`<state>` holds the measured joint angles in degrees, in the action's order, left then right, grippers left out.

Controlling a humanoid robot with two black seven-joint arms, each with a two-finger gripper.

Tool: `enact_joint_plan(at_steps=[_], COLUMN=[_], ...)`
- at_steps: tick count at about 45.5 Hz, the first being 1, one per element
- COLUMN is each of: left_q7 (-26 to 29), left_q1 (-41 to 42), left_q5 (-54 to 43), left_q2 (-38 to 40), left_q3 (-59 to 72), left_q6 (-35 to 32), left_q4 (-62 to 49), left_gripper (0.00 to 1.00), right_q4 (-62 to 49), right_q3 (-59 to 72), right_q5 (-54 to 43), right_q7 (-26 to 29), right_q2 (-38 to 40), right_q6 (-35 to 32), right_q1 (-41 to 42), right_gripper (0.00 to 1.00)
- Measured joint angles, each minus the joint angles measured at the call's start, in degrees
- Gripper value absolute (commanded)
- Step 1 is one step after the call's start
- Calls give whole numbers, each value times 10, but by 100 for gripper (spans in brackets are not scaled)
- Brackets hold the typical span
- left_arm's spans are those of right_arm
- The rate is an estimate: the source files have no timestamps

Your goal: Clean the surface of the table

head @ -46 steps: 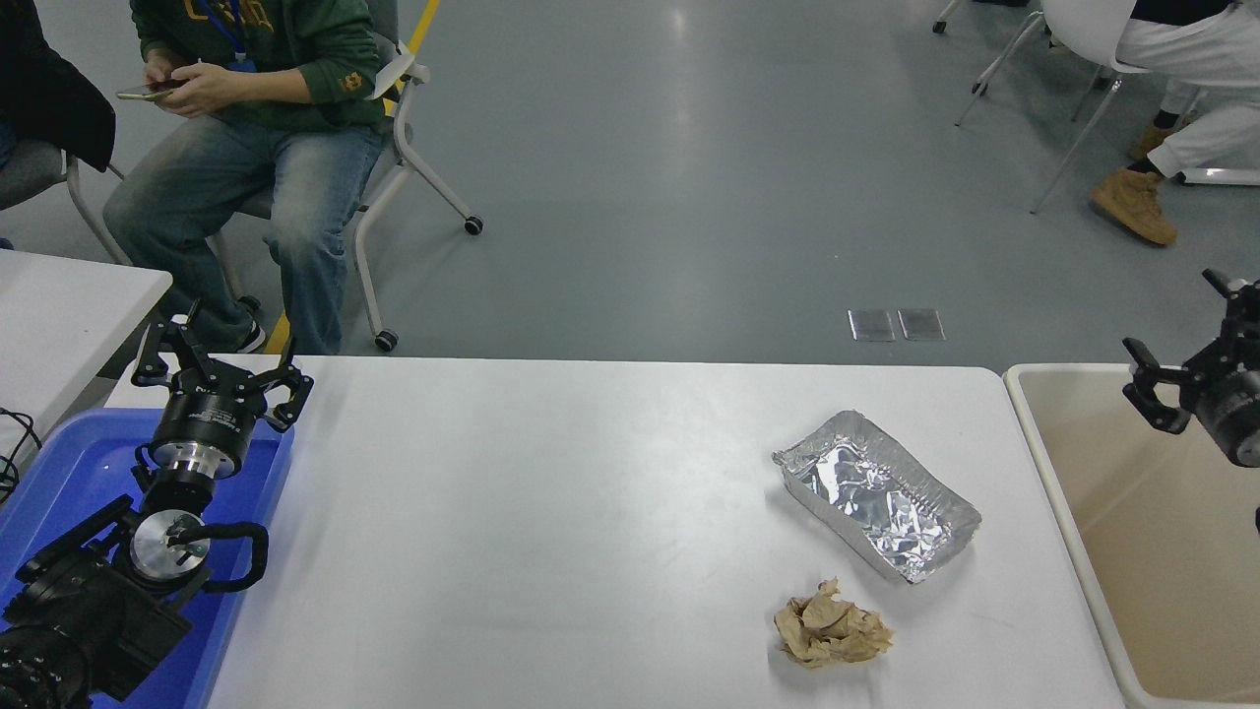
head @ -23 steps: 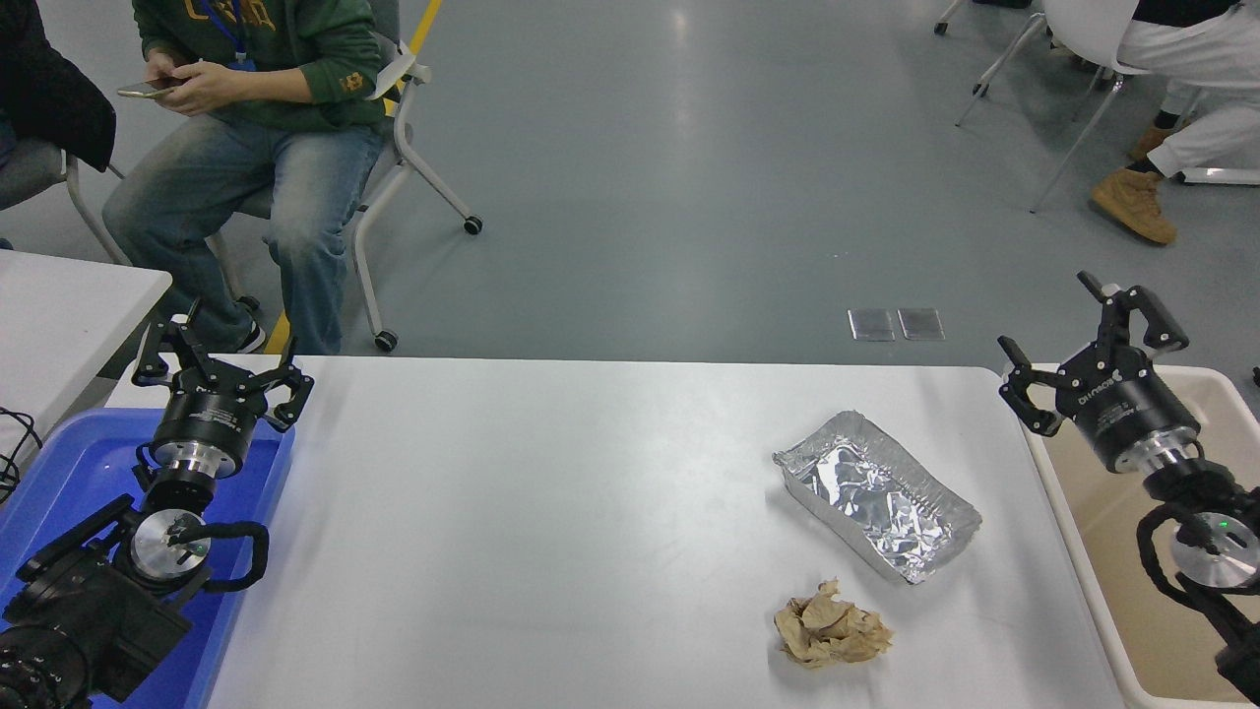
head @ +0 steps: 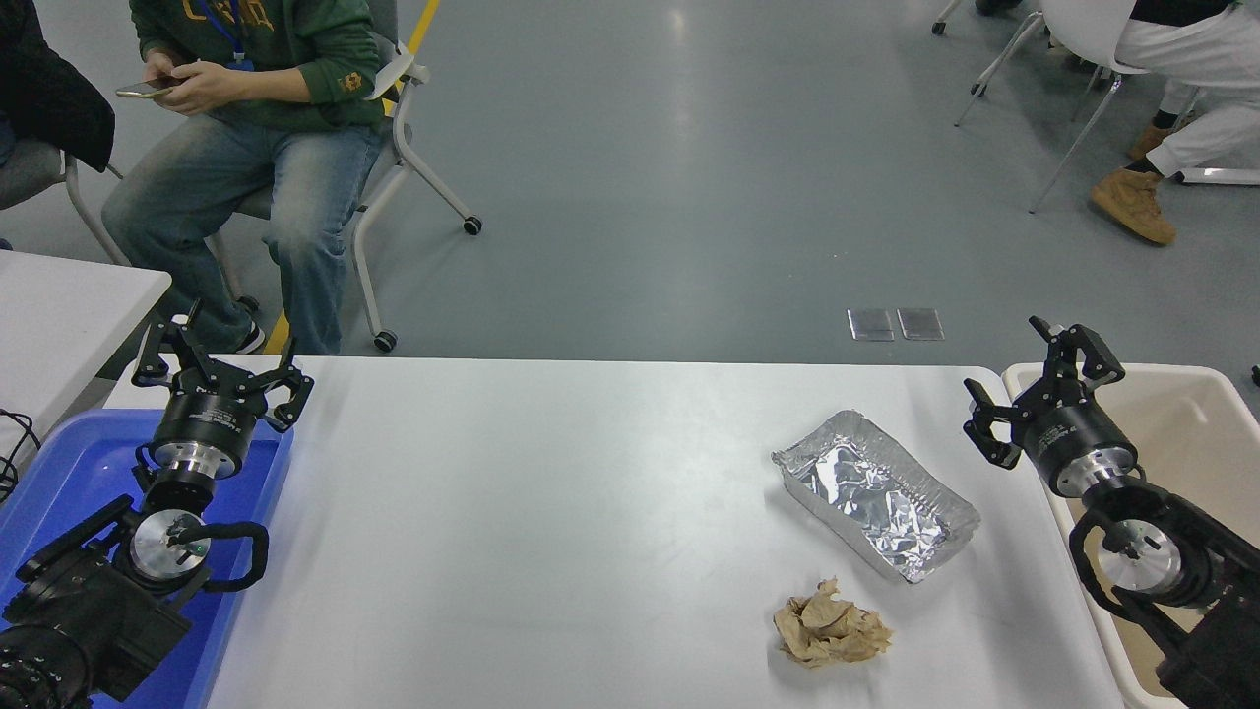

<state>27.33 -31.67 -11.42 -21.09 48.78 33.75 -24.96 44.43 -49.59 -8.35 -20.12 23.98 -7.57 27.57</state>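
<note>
Right gripper [head: 1034, 394], at the frame's right edge, is spread open and empty. Left gripper [head: 219, 372] is parked lower left, open, empty. Foil tray [head: 876, 494] and crumpled paper [head: 830, 626] lie on the table surface [head: 551, 512]; clearing looks unfinished.

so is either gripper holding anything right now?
Nothing. The right gripper and the left gripper are both open and empty; foil tray and crumpled paper lie untouched.
</note>
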Motion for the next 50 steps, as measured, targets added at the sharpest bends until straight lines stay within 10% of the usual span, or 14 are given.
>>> enact_joint_plan(at_steps=[50], left_q7=[0], left_q1=[0], left_q5=[0], left_q2=[0], left_q3=[0], left_q6=[0], left_q4=[0], left_gripper=[100], right_q4=[-35], right_q3=[224], right_q5=[-3], right_q7=[5], right_q2=[56], right_q6=[-10], right_q1=[96], right_gripper=[98])
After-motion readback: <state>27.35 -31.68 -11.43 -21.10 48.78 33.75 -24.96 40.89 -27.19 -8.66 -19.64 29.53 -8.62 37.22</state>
